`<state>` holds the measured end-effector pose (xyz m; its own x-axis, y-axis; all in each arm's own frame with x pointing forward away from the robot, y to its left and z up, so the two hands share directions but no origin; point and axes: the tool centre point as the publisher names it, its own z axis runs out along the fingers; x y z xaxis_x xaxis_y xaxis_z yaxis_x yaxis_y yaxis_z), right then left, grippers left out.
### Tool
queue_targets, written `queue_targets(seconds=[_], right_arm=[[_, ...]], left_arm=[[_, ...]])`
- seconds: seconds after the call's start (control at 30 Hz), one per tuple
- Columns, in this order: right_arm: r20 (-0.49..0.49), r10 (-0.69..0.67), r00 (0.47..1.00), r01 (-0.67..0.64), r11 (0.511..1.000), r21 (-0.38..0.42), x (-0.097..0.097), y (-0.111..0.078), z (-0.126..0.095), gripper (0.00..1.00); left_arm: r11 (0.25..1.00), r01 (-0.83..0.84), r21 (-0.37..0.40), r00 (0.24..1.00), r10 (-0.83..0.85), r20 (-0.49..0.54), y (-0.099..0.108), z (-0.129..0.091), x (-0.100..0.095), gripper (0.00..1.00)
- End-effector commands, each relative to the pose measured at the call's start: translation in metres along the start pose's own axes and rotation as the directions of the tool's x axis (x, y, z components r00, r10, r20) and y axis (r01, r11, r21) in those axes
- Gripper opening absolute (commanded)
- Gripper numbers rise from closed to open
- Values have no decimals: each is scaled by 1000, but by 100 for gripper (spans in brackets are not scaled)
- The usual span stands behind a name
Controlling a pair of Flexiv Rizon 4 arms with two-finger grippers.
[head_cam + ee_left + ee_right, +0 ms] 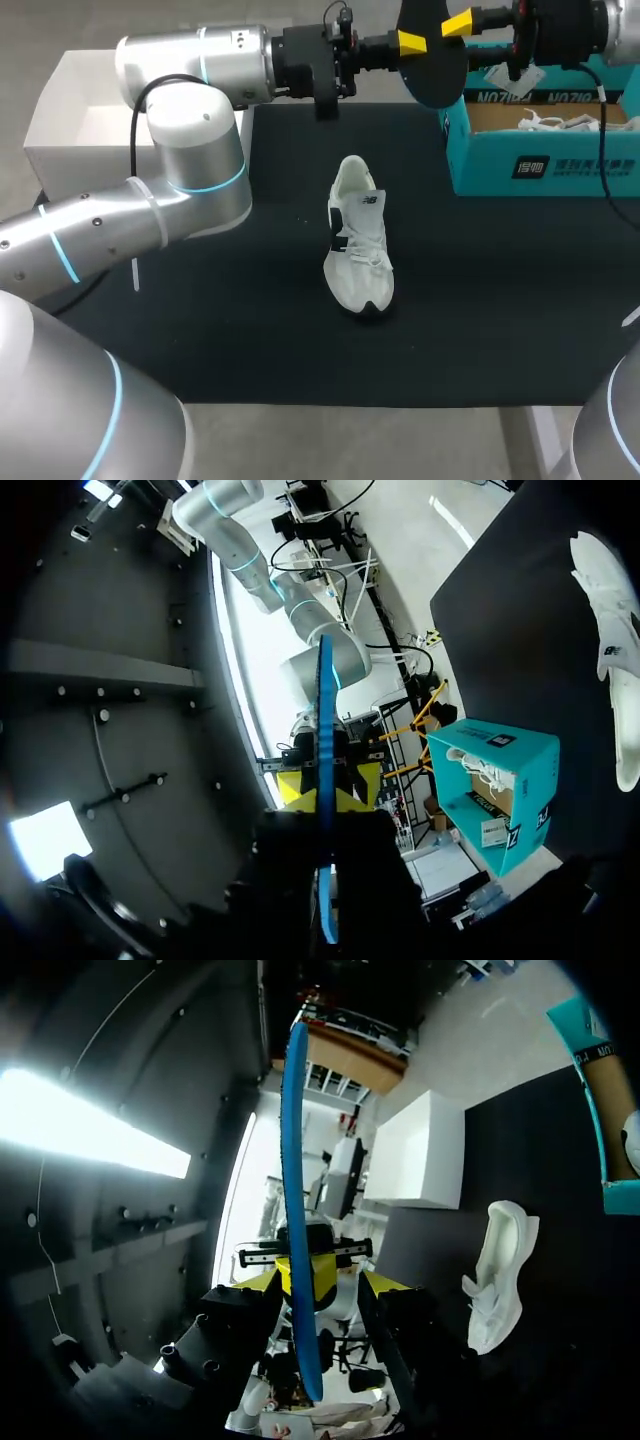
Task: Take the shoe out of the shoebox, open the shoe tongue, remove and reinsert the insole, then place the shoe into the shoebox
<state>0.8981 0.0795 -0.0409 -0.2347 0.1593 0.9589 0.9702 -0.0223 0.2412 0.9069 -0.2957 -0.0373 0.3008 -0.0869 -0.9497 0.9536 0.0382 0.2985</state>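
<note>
Left gripper (412,42) is clamping and right gripper (458,25) is open around the insole (430,75) mid-air, 1 o'clock from the shoe (358,240) lying on the table (250,330). We're judging the insole light, thin and floppy, so we're favouring an edge grip.
</note>
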Motion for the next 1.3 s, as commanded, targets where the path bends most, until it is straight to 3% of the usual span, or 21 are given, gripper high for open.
queue_targets(seconds=[0.03,0.47,0.57,0.7,0.77,0.8,0.87,0.9,0.93,0.97,1.13,1.3], right_arm=[[6,7,1000,-7,1000,-3,-1,-2,2,42],[1,8,1000,-8,1000,-10,0,-10,2,35],[0,10,1000,-10,1000,-5,-1,-10,5,16],[-3,16,1000,-16,1000,-6,-3,-9,7,20],[-3,16,1000,-16,1000,-5,-3,-8,8,13],[-3,16,1000,-16,1000,-5,-2,-8,8,0],[-4,15,1000,-15,1000,-5,-2,-8,8,0],[-5,14,1000,-14,1000,-6,-2,-8,8,0],[-5,13,1000,-13,1000,-7,-2,-8,8,0],[-5,12,1000,-12,1000,-9,-1,-8,8,0],[-1,-7,1000,7,1000,-13,4,-7,6,0],[12,-27,1000,27,999,-19,7,-5,4,0]], left_arm=[[1000,-2,11,1000,2,1,3,3,1,0],[1000,-17,-3,1000,17,5,10,4,3,0],[1000,-19,0,1000,19,11,10,5,2,0],[1000,-18,4,1000,18,21,9,7,2,0],[1000,-16,5,1000,16,23,8,7,2,0],[1000,-16,6,1000,16,24,8,7,2,0],[1000,-13,8,1000,13,25,7,6,2,0],[1000,-11,16,1000,11,14,7,5,2,13],[1000,-14,27,1000,14,6,6,3,3,66],[1000,-11,23,1000,11,2,7,1,4,100],[999,4,44,1000,-3,-19,8,-19,3,100],[997,9,75,999,-6,-41,9,-52,-2,100]])
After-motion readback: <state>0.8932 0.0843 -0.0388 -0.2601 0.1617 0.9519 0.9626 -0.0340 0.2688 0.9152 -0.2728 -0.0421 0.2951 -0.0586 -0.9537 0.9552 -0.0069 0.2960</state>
